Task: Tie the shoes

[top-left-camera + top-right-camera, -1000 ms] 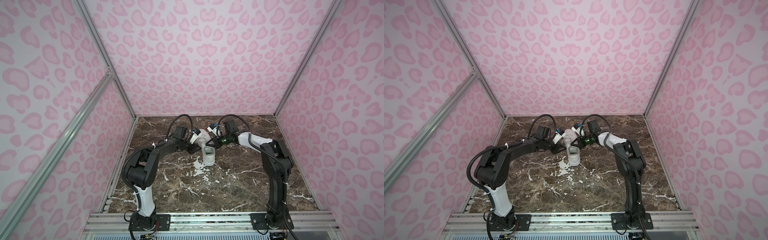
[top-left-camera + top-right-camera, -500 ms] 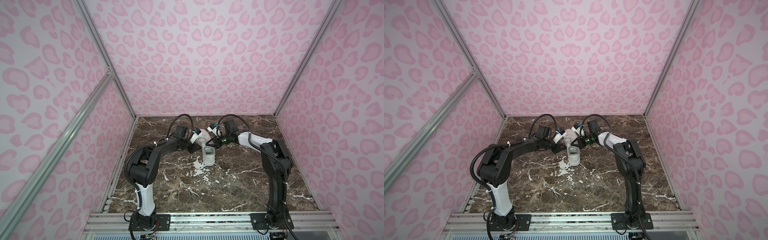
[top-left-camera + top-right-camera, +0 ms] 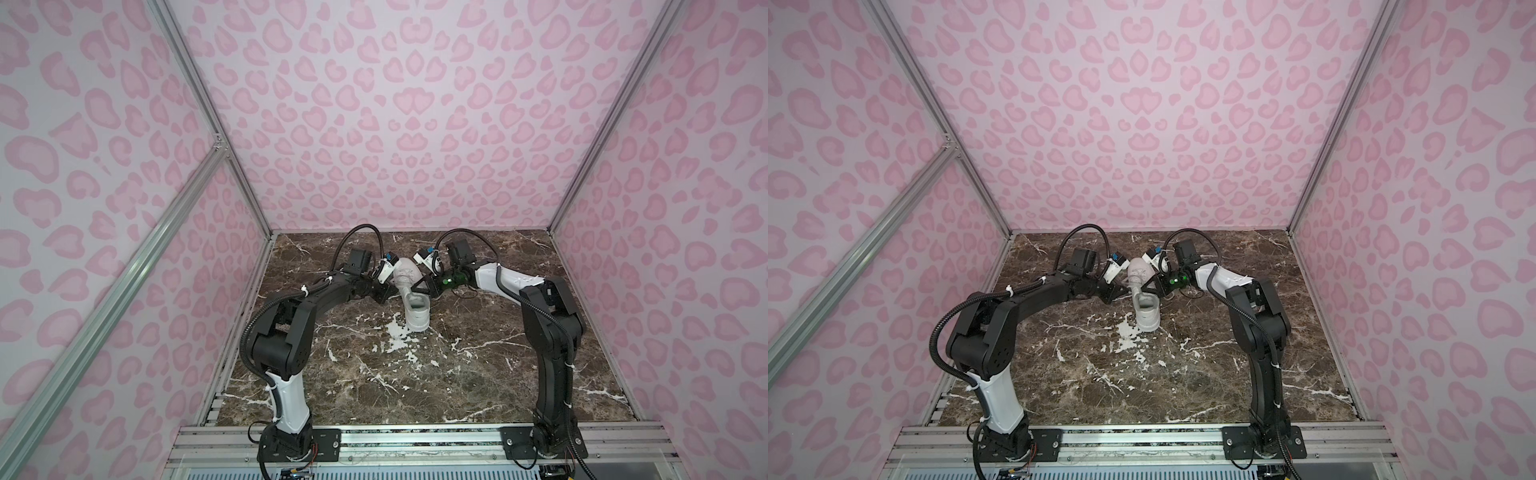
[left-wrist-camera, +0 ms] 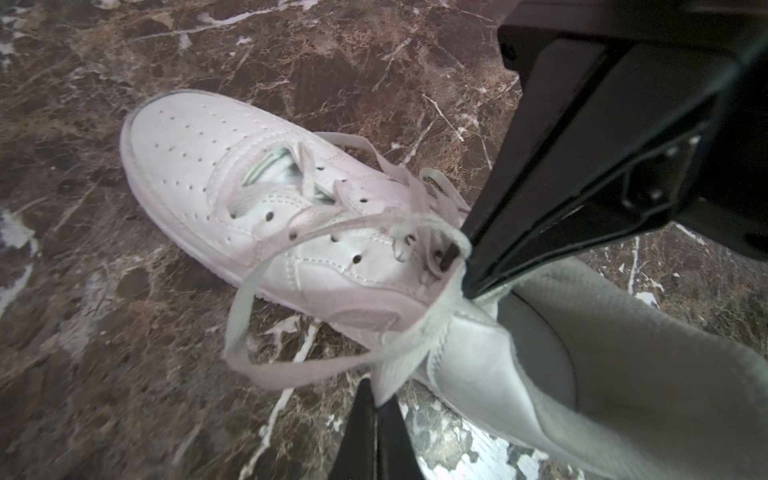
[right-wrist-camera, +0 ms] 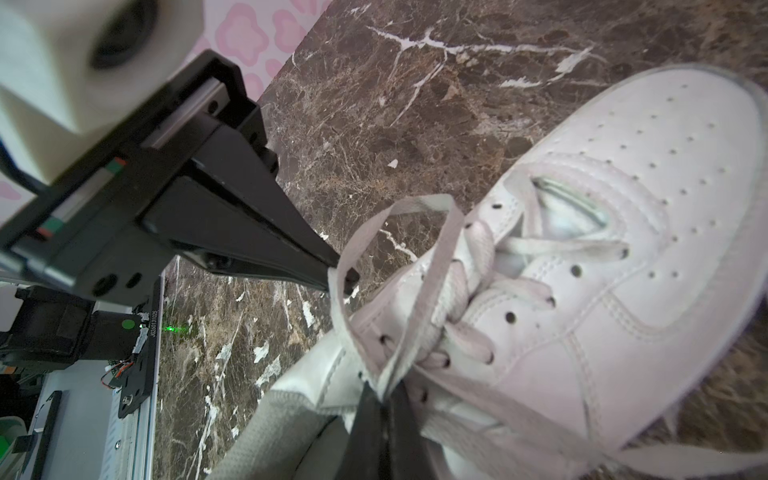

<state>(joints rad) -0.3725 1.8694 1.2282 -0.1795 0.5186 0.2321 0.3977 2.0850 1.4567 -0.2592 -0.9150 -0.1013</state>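
Observation:
A white low-top shoe [image 3: 417, 309] stands mid-table in both top views, also shoe [image 3: 1147, 311], toe to the back. Both grippers meet over its lacing. In the left wrist view my left gripper [image 4: 376, 390] is shut on a flat whitish lace [image 4: 245, 291] that loops off the shoe [image 4: 195, 158]. In the right wrist view my right gripper [image 5: 384, 392] is shut on another lace loop [image 5: 419, 208] beside the shoe's [image 5: 644, 232] top eyelets. Each gripper's tip sits against the loop that the other one holds. From above, the left gripper [image 3: 397, 286] and right gripper [image 3: 415, 287] nearly touch.
The brown marble table [image 3: 374, 374] has white veins and patches. Pink patterned walls close in the left, right and back. An aluminium rail [image 3: 415, 440] with both arm bases runs along the front edge.
My left gripper has shut on the lace. Both arms and the shoe stay almost where they were.

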